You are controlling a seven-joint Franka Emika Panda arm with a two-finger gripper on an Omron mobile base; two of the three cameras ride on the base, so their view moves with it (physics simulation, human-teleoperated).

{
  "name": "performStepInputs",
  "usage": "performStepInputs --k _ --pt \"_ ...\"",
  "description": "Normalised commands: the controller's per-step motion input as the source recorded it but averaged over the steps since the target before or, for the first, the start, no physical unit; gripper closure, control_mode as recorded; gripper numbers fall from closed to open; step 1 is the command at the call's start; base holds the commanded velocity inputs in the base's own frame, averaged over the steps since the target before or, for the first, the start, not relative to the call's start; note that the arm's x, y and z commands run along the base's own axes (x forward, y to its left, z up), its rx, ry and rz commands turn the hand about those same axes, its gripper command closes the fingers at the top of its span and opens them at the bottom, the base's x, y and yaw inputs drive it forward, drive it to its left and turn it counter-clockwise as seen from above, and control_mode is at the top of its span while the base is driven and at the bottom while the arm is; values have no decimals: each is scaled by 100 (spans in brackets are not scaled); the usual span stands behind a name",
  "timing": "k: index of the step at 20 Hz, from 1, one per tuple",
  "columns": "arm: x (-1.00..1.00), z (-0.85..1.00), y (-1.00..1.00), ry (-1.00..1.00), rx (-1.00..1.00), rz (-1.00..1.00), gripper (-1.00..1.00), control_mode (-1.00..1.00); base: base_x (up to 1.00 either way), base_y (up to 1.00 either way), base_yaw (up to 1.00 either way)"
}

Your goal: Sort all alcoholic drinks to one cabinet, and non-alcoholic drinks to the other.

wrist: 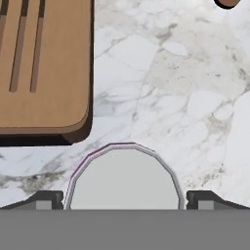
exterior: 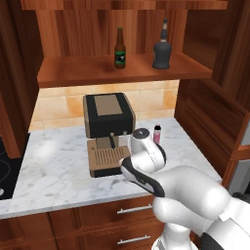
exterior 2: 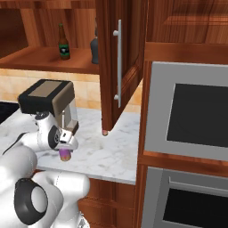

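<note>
Coffee machine point(exterior: 108, 132) beside purple can point(wrist: 124, 178)

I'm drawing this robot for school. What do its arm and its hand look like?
The arm is fat, rounded and glossy white, with dark grey bands and round caps at its joints. The gripper has two small dark grey fingertips with paler pads. No cables or markings show.

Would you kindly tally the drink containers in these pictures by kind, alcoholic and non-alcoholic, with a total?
Alcoholic: 2, brown beer bottle and dark grey bottle, both on the cabinet shelf.
Non-alcoholic: 2, pink bottle on the counter and purple can between the claw fingers.
Total: 4
</note>
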Motion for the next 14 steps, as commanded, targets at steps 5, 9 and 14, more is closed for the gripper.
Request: performStepInputs --k 5,9,14 --pt "0 -13 3 1 0 1 100 -100 0 0 0" --pt "-16 1 0 1 1 0 100 -100 0 0 0" --pt "-49 43 0 0 7 0 100 -100 0 0 0"
